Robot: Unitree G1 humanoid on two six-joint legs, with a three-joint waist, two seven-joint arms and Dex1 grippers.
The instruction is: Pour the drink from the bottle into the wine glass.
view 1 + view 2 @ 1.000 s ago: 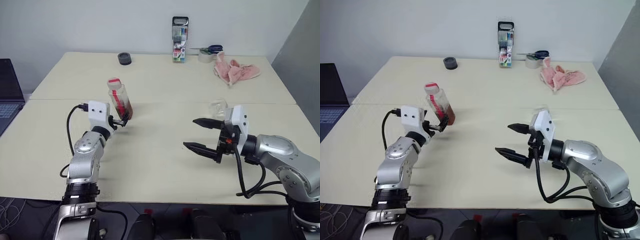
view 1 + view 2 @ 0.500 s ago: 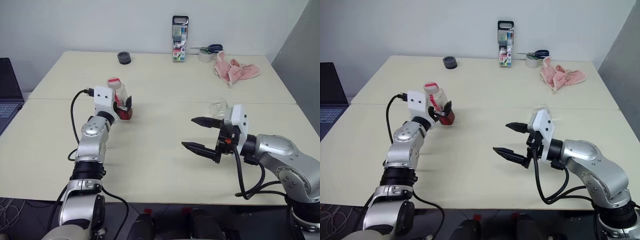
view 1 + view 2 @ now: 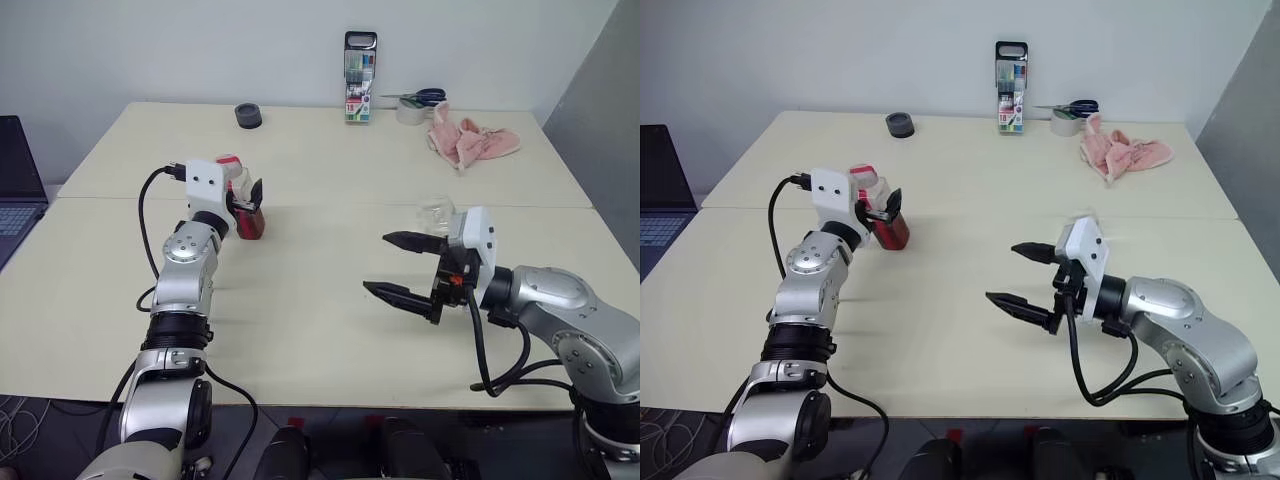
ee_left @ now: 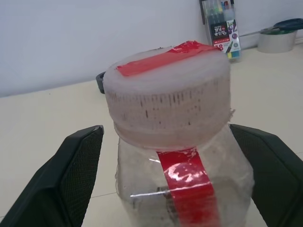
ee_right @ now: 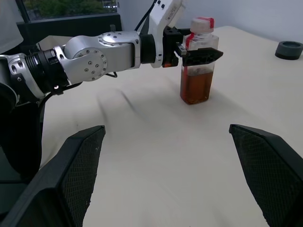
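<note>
From the head views, one bottle (image 3: 243, 205) is standing upright on the surface (image 3: 320, 300), left of centre, with the drink (image 3: 892, 233) filling only its lower part. The left claw (image 3: 883, 210) is reaching level around the bottle's upper body, fingers spread wide on either side and not yet pinching it. The right claw (image 3: 405, 268) is hanging gaping and empty over the surface's right half, well apart from the bottle. One glass (image 3: 436, 213) is sitting just behind the right arm, partly hidden by it. At the far edge are lying one dark round lid (image 3: 248, 116), one marker case (image 3: 360, 77), one pair of scissors (image 3: 420, 97), one tape roll (image 3: 408, 112) and one pink cloth (image 3: 470, 141).

In the left wrist view, the bottle's cap (image 4: 166, 97) is sitting squarely between the two fingers (image 4: 71, 175), the left one standing clear of the plastic and the right one right up against it.

In the right wrist view, the bottle is standing on the surface with the left claw bracketing it just under the cap, above the liquid line.

To grip well, I judge the claw should be closing evenly on the body below the cap, keeping the bottle centred and upright so it is not tipping or skidding. The cap is on, so it has to come off before pouring.
</note>
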